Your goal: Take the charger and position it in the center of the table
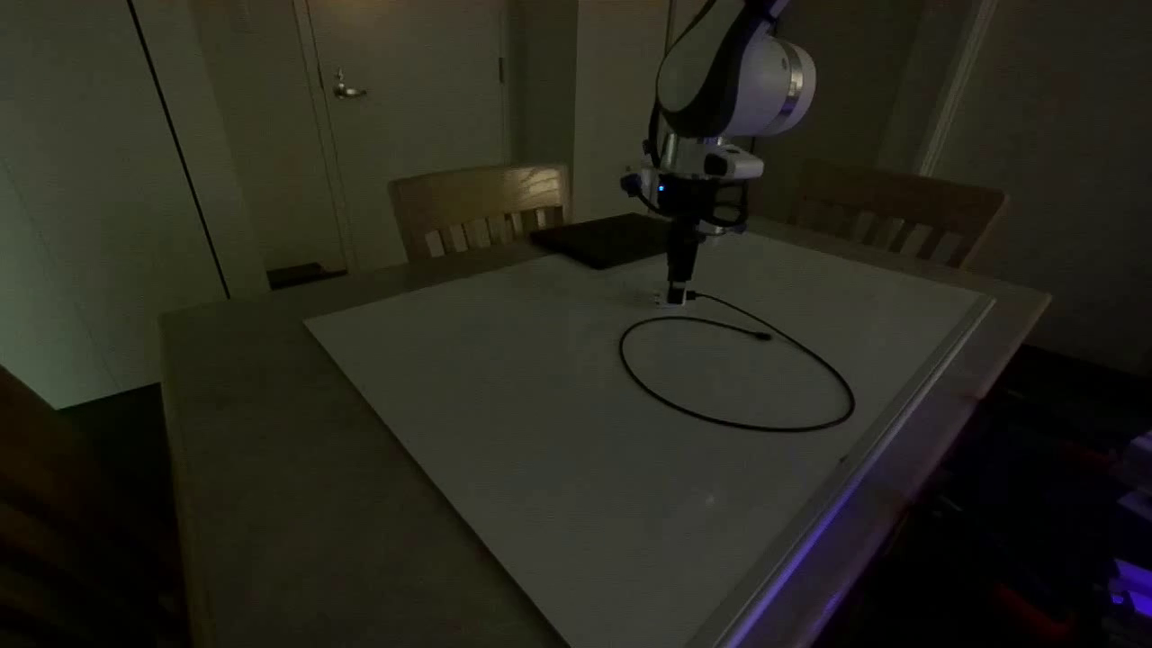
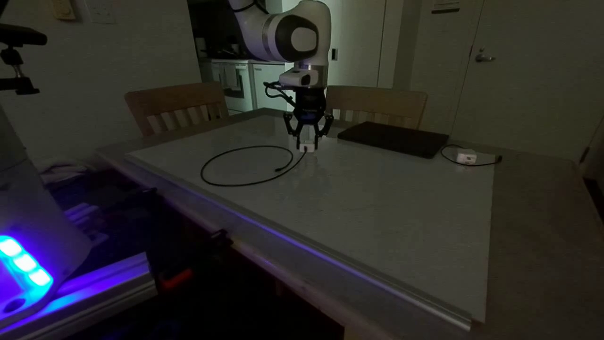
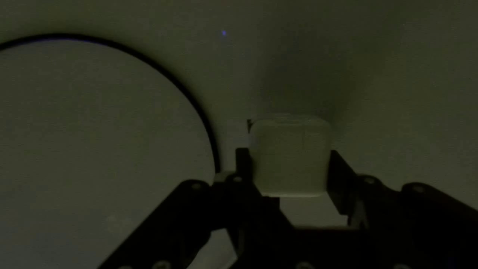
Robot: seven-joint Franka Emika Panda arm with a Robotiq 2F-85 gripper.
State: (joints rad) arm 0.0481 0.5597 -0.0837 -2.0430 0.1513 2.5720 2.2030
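A dark pad point(image 2: 394, 138) lies far right in an exterior view; chairs point(image 2: 377, 97), stove point(image 2: 239, 94) and door point(image 2: 533, 85) stand beyond.

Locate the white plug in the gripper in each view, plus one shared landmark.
In an exterior view: white plug right of center, slightly high; black cable loops below it.
In an exterior view: white plug in the gripper, just right of center, slightly high; black cable loops to its left.
Wrist view: white plug right of center, slightly low; black cable arcs left of it.
Shared landmark: the black cable.
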